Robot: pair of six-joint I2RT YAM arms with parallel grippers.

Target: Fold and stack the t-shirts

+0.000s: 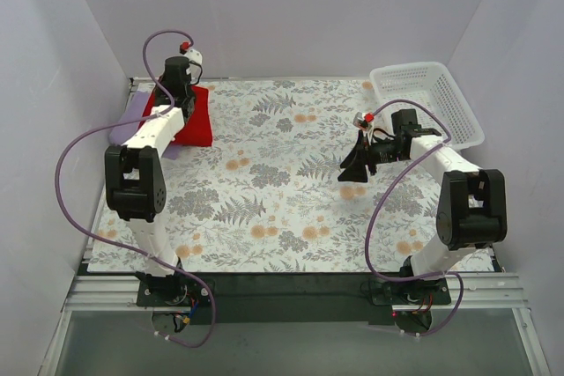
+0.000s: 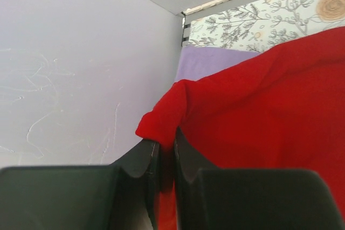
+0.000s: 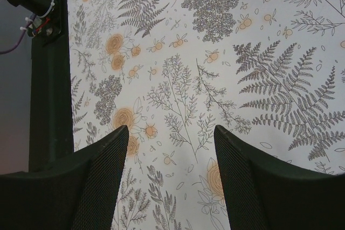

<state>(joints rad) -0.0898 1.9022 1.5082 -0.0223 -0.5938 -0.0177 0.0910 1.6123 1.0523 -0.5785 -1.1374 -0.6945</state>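
Observation:
The bright red t-shirt (image 1: pixel 195 119) is held up at the table's far left, over the pale lilac t-shirt (image 1: pixel 128 121), whose edge shows beside it. My left gripper (image 1: pixel 174 94) is over the red shirt and shut on a fold of its cloth. In the left wrist view the red cloth (image 2: pixel 259 117) is pinched between the fingers (image 2: pixel 141 160), with the lilac shirt (image 2: pixel 210 60) behind it. My right gripper (image 1: pixel 352 167) is open and empty above the floral cloth at the right middle; it also shows in the right wrist view (image 3: pixel 170 133).
A white lattice basket (image 1: pixel 429 101) stands at the far right. The floral tablecloth (image 1: pixel 282 191) covers the table. Walls close in at the left and back, near the shirts. The dark front rail (image 3: pixel 48 95) runs by the arm bases.

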